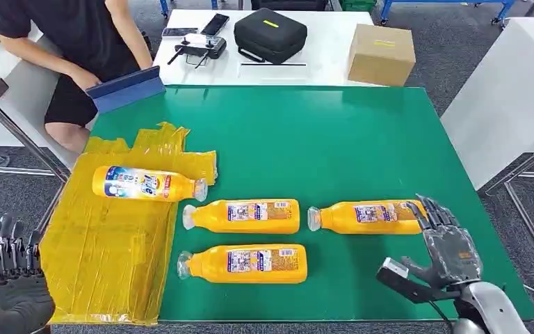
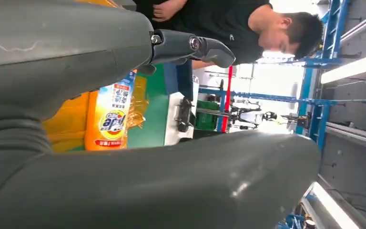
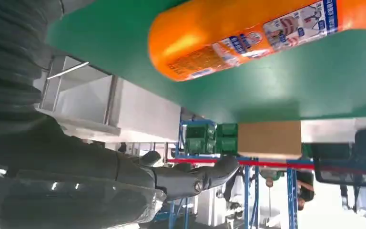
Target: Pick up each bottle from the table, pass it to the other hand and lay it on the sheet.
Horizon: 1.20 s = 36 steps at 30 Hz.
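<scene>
Orange bottles (image 1: 250,216) with unreadable printed labels

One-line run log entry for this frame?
sheet: one bottle laid | table: three bottles left | right hand: open by rightmost bottle | left hand: open, holds nothing

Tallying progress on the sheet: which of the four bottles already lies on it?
The bottle with the blue-and-white label, farthest left. It alone rests on the yellow sheet; the other three lie on bare green table.
</scene>
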{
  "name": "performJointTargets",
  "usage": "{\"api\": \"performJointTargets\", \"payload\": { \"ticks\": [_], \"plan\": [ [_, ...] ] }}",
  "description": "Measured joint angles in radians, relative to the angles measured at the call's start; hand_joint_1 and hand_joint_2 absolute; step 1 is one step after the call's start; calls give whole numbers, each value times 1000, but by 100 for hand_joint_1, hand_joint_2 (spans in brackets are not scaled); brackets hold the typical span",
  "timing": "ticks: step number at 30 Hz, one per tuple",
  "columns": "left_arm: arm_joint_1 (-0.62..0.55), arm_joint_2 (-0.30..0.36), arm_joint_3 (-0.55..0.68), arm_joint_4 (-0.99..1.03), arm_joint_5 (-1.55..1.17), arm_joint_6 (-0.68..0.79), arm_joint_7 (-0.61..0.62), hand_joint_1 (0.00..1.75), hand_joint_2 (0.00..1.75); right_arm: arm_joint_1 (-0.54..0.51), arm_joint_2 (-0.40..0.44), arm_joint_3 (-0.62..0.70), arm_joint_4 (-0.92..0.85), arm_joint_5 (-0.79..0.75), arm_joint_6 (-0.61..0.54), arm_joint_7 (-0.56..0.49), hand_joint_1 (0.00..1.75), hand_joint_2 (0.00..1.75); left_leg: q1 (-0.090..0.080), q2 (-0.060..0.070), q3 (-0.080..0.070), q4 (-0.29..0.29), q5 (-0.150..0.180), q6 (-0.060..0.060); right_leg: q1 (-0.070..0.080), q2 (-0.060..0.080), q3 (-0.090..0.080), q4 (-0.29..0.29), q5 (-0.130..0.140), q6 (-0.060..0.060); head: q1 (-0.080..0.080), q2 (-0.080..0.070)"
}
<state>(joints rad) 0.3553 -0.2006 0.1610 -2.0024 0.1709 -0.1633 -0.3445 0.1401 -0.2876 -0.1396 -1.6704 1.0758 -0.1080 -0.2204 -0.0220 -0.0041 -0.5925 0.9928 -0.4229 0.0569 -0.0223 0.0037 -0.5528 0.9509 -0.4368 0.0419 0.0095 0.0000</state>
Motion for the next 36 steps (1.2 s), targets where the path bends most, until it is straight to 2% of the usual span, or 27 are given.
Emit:
{"api": "performJointTargets", "payload": {
  "ticks": [4, 12, 21, 25, 30, 36],
  "plan": [
    [-16, 22, -8, 16, 13, 5, 1, 0, 0, -65, -23, 37, 111, -11, -10, 13, 0, 175, 0, -2, 0, 0, 1, 1, 0, -4, 1, 0, 0, 0, 0, 0],
    [-28, 41, -26, 28, 27, 31, -2, 0, 0, -103, -72, 89, 228, -59, -26, -13, 0, 175, 0, -2, -2, 0, 0, 0, 0, -3, 0, 0, -1, 0, 0, 0],
    [-27, 45, -30, 28, 28, 39, -3, 0, 0, -123, -88, 118, 275, -70, -33, -20, 0, 175, 0, -2, -2, 0, 0, 0, 0, -4, 0, 0, 0, 0, 0, 0],
    [-13, 47, -30, 26, 32, 46, -10, 0, 0, -169, -92, 157, 319, -79, -43, -21, 0, 175, 0, -1, -2, 0, 0, 0, 0, -3, 0, 0, 0, 0, 0, 0],
    [-9, 51, -30, 25, 42, 22, -9, 0, 0, -233, -92, 202, 378, -80, -75, 16, 0, 175, 0, -3, -1, 0, 1, 1, 0, -5, 0, 0, 0, 0, 0, 0],
    [-12, 55, -31, 28, 46, 17, -2, 0, 0, -236, -92, 216, 381, -67, -85, 38, 0, 175, 0, -2, -2, 0, 0, 1, 0, -4, 1, 0, 0, 0, 0, 0]
  ]
}}
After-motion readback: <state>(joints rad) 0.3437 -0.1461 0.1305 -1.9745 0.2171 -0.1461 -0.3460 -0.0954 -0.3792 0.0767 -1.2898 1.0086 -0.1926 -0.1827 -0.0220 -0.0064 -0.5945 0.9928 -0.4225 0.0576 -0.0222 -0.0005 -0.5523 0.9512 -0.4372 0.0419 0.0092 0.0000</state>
